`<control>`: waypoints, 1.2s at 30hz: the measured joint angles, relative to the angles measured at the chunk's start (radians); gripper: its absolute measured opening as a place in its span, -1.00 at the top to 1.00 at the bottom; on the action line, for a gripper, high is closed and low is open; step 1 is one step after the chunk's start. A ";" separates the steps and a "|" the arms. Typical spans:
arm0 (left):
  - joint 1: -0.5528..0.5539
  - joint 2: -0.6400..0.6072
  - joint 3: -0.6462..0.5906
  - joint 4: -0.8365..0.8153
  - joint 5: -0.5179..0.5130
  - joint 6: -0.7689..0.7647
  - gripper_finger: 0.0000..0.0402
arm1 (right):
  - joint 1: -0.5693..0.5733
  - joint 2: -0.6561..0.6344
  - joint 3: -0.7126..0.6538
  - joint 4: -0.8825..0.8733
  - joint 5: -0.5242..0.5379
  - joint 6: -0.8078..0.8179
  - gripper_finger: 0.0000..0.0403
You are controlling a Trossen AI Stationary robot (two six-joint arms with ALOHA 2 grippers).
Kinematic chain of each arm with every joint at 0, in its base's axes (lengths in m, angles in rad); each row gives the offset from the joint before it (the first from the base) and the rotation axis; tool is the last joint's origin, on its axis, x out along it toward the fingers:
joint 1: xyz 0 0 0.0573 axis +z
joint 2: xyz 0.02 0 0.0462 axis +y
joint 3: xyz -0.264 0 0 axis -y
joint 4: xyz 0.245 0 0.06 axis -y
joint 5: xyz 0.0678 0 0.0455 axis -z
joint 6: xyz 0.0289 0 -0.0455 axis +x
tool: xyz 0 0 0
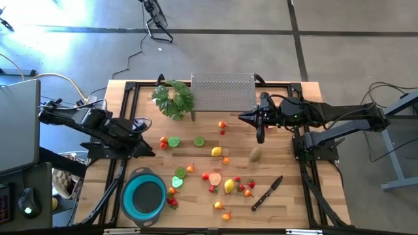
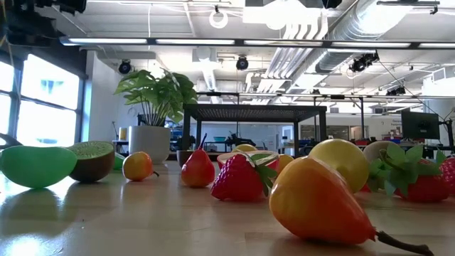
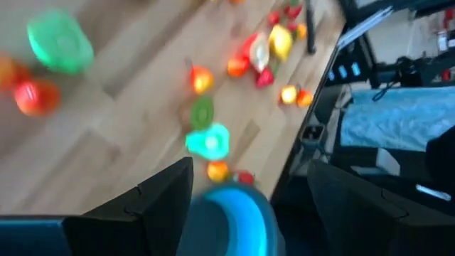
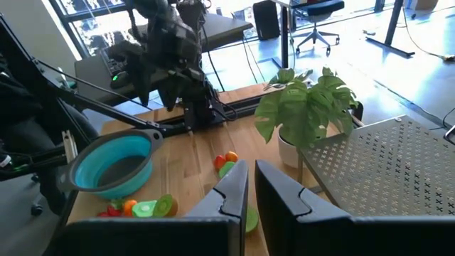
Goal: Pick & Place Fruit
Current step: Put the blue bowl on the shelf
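My left tool hangs over the bench near its left edge, fingers spread wide, nothing between them; the wrist view shows fruit scattered on the bench and the blue bowl rim below. My right tool sits up toward the far side by the metal grate, fingers pinched together, empty, waiting.

Fruit lies scattered across the bench middle, none seen in the bowl yet, so I judge the job barely begun. Nearest to the left tool: a red piece and a green lime half, just to its right, toward bench centre; a second lime and a lemon lie further out the same way. Kiwi is closer to the right arm; the knife lies near the front right, not my concern.

So left arm is the nearer one for the red/green pair; the reach goes rightward and slightly away from the bowl, then back toward me to drop. Those pieces look roundish, no clear long axis, so approx any wrist angle should do. They nearly touch; risk of nudging one while closing on the other.
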 joint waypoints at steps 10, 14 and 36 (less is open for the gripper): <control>0.000 0.111 0.000 -0.003 0.200 -0.087 -0.29 | 0.000 0.000 0.000 -0.003 0.000 -0.045 0.90; 0.000 0.133 0.000 -0.010 0.253 -0.080 -0.18 | 0.001 0.000 0.000 -0.003 0.000 -0.040 0.90; -0.172 0.434 0.433 -0.403 0.007 0.401 0.41 | 0.001 0.000 0.000 0.014 -0.001 0.053 0.90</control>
